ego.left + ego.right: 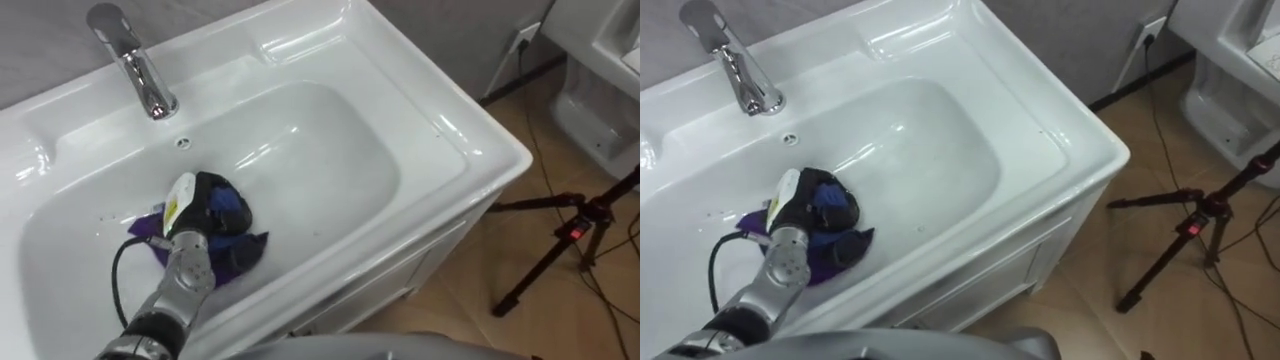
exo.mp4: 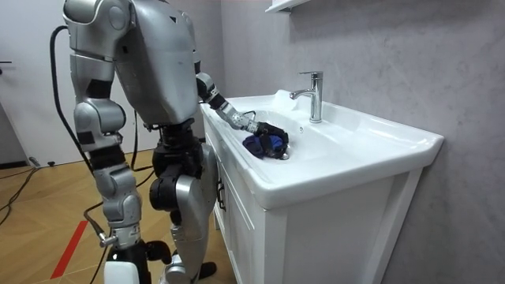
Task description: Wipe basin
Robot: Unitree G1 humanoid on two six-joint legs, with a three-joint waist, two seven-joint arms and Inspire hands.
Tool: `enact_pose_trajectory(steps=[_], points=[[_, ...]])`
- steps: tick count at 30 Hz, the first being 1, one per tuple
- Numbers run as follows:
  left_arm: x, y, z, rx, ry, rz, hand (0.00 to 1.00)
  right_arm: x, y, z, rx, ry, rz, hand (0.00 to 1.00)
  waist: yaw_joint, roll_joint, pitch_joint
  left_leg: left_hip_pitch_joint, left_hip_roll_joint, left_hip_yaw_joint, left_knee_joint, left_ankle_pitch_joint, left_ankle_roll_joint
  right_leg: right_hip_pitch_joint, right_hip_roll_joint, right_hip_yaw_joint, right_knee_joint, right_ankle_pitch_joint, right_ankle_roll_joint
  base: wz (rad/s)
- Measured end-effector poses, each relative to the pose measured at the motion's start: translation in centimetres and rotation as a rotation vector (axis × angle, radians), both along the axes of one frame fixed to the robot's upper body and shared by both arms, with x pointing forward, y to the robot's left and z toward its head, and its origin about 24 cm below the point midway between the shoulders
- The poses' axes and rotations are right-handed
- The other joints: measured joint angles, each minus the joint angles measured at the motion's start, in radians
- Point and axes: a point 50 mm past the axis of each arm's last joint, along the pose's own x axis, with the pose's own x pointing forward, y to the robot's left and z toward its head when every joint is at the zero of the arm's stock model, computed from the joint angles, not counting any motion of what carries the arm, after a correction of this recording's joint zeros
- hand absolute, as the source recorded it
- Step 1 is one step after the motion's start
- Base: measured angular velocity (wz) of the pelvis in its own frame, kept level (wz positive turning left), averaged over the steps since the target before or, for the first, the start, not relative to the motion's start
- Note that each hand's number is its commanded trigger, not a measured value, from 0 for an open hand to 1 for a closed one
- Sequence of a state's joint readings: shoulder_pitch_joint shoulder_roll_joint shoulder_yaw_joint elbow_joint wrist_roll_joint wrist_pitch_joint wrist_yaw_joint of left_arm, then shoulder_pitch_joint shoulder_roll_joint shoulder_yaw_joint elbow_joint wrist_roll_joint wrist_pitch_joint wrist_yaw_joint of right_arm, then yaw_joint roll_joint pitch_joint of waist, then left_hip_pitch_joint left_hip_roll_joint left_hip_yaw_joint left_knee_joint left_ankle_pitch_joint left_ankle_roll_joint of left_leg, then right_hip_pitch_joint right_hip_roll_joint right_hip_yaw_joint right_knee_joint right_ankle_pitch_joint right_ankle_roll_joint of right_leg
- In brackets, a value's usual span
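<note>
A white basin [image 1: 340, 150] is set in a white vanity, with a chrome tap [image 1: 138, 65] at its back left. A crumpled blue and purple cloth [image 1: 240, 252] lies on the basin's floor near the front left. My left hand [image 1: 207, 202] is closed on the cloth with dark fingers curled into it, the arm coming in from the lower left. In the room view I stand at the vanity's side with the left hand [image 2: 272, 132] down in the bowl on the cloth [image 2: 254, 144]. My right hand [image 2: 109, 237] hangs by my side.
A small overflow hole [image 1: 183, 142] sits below the tap. A black tripod [image 1: 565, 245] with a red light stands on the wooden floor right of the vanity, cables trailing round it. A white fixture [image 1: 600, 90] is at the far right.
</note>
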State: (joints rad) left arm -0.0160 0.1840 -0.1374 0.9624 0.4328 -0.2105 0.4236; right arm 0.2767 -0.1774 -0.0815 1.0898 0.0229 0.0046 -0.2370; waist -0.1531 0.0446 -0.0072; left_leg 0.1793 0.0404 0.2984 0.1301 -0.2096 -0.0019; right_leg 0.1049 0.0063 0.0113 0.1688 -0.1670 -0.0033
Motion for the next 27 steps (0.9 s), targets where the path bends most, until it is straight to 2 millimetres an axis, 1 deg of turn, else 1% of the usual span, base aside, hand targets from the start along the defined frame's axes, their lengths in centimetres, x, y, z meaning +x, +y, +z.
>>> enact_pose_trajectory(steps=[2, 3, 5, 7, 8, 11, 14, 18, 20, 21, 22, 24, 25, 27], points=[[-1.1, 1.1, -0.2, 0.048, 0.010, 0.030, 1.00, 0.3, -0.7, 0.2, -0.020, -0.011, -0.006, 0.00, 0.012, 0.014, -0.0008, -0.002, 0.000, 0.001, 0.000, 0.000, 0.000, 0.001, 0.000, 0.001, 0.001, -0.001, -0.001, -0.02], [-1.3, 1.4, -0.1, 0.057, 0.009, 0.037, 1.00, 0.2, -0.8, 0.3, -0.022, -0.007, -0.007, 0.00, 0.018, 0.016, -0.0014, -0.002, 0.000, 0.001, 0.000, 0.000, 0.000, 0.002, -0.001, 0.001, 0.001, -0.002, -0.002, 0.00], [-2.0, 2.8, 0.0, 0.090, 0.015, 0.073, 1.00, 0.3, -1.0, 0.2, -0.017, -0.002, -0.027, 0.00, 0.023, 0.017, -0.0019, 0.001, 0.000, -0.002, 0.002, 0.001, -0.001, 0.008, -0.003, -0.010, 0.000, -0.003, -0.003, 0.06], [-2.4, 3.5, 0.1, 0.106, 0.019, 0.093, 1.00, 0.3, -1.3, 0.2, -0.022, 0.001, -0.048, 0.00, 0.023, 0.020, -0.0029, 0.006, 0.000, -0.007, 0.002, 0.001, -0.001, 0.016, -0.004, -0.015, -0.001, -0.004, -0.003, 0.07], [-2.7, 3.9, 0.1, 0.113, 0.022, 0.104, 1.00, 0.4, -1.5, 0.3, -0.026, -0.004, -0.063, 0.00, 0.023, 0.023, -0.0052, 0.010, 0.000, -0.008, 0.002, 0.001, -0.001, 0.020, -0.004, -0.015, -0.002, -0.004, -0.004, 0.05], [-3.1, 4.5, 0.3, 0.133, 0.022, 0.114, 1.00, 0.5, -2.3, 0.6, -0.048, -0.026, -0.075, 0.00, 0.025, 0.033, -0.0053, 0.012, 0.000, -0.011, 0.003, 0.001, -0.001, 0.023, -0.003, -0.017, -0.002, -0.004, -0.004, 0.00], [-3.3, 4.8, 0.4, 0.148, 0.013, 0.117, 1.00, 0.9, -2.9, 0.8, -0.064, -0.034, -0.069, 0.00, 0.027, 0.038, -0.0043, 0.012, 0.001, -0.015, 0.003, 0.001, -0.002, 0.023, -0.003, -0.018, -0.002, -0.005, -0.006, 0.00], [-3.1, 4.9, 0.5, 0.154, 0.001, 0.123, 1.00, 1.2, -3.1, 0.9, -0.069, -0.048, -0.084, 0.00, 0.032, 0.044, -0.0046, 0.010, 0.001, -0.016, 0.003, 0.002, -0.003, 0.020, -0.003, -0.020, -0.001, -0.007, -0.007, 0.00], [-2.8, 4.9, 0.8, 0.153, -0.014, 0.126, 1.00, 1.1, -3.3, 1.0, -0.072, -0.051, -0.104, 0.00, 0.051, 0.046, -0.0047, 0.004, 0.001, -0.021, 0.004, 0.002, -0.003, 0.017, -0.003, -0.023, -0.002, -0.007, -0.008, 0.02], [-2.8, 4.9, 0.8, 0.153, -0.017, 0.127, 1.00, 1.1, -3.3, 1.0, -0.072, -0.051, -0.107, 0.00, 0.052, 0.047, -0.0049, 0.003, 0.001, -0.028, 0.004, 0.002, -0.003, 0.019, -0.004, -0.029, -0.002, -0.007, -0.008, 0.16], [-2.5, 4.9, 1.1, 0.155, -0.031, 0.125, 1.00, 1.2, -3.3, 1.0, -0.069, -0.059, -0.119, 0.00, 0.053, 0.049, -0.0061, 0.000, 0.000, -0.036, 0.005, 0.002, -0.004, 0.018, -0.005, -0.038, -0.002, -0.007, -0.008, 0.18], [-2.3, 4.9, 1.2, 0.157, -0.038, 0.126, 1.00, 1.5, -3.4, 1.0, -0.069, -0.069, -0.121, 0.00, 0.061, 0.056, -0.0060, -0.003, 0.000, -0.041, 0.006, 0.003, -0.004, 0.016, -0.006, -0.043, -0.005, -0.007, -0.009, 0.13], [-2.2, 4.9, 1.3, 0.158, -0.040, 0.125, 1.00, 1.6, -3.3, 1.0, -0.069, -0.072, -0.121, 0.00, 0.063, 0.061, -0.0090, -0.011, -0.001, -0.051, 0.007, 0.003, -0.004, 0.019, -0.006, -0.048, -0.013, -0.007, -0.009, 0.17], [-2.1, 4.9, 1.3, 0.156, -0.045, 0.126, 1.00, 1.6, -3.4, 1.0, -0.069, -0.071, -0.121, 0.00, 0.067, 0.067, -0.0107, -0.011, -0.001, -0.059, 0.007, 0.004, -0.006, 0.020, -0.006, -0.055, -0.017, -0.007, -0.009, 0.15]])
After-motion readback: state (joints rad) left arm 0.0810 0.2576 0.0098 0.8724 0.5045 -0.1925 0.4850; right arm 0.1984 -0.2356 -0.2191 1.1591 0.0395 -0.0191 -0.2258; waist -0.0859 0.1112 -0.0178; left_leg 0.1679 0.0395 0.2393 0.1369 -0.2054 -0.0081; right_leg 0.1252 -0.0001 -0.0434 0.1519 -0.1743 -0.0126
